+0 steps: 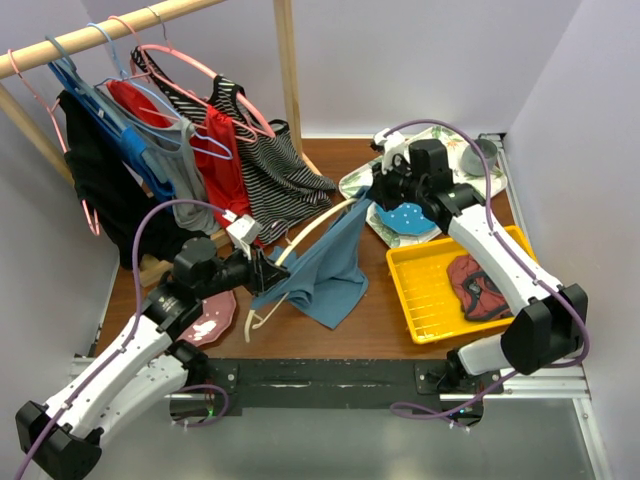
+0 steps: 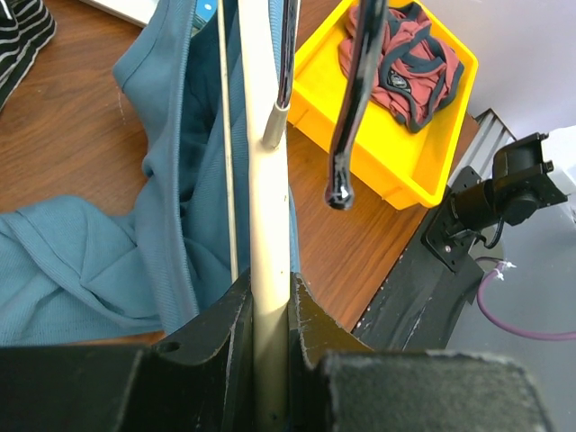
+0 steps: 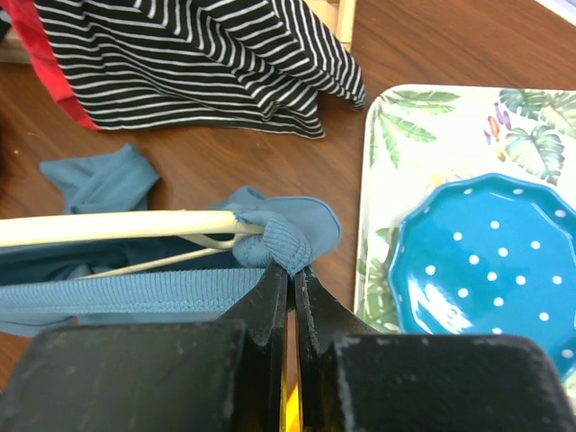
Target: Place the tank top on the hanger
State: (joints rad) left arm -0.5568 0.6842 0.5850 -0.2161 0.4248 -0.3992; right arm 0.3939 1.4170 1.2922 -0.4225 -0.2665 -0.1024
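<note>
1. The left gripper point(image 1: 262, 270) has its fingers point(image 2: 225, 324) only slightly apart, clamped on the cream arm of the hanger point(image 1: 315, 228), which runs straight up between them in the left wrist view
2. The right gripper point(image 1: 375, 195) has its fingers point(image 3: 270, 297) pressed together, pinching a bunched fold of the tank top point(image 1: 325, 270) right at the hanger's far tip
3. The hanger is held above the table point(image 1: 340, 335), slanting from the left gripper up to the right one
4. The tank top is teal-blue and hangs from the hanger arm, with its lower part crumpled on the table; a strap seems looped over the hanger's end, though the fold hides exactly how
5. It sits between the striped garment point(image 1: 285, 170) and the yellow tray point(image 1: 430, 290)
</note>
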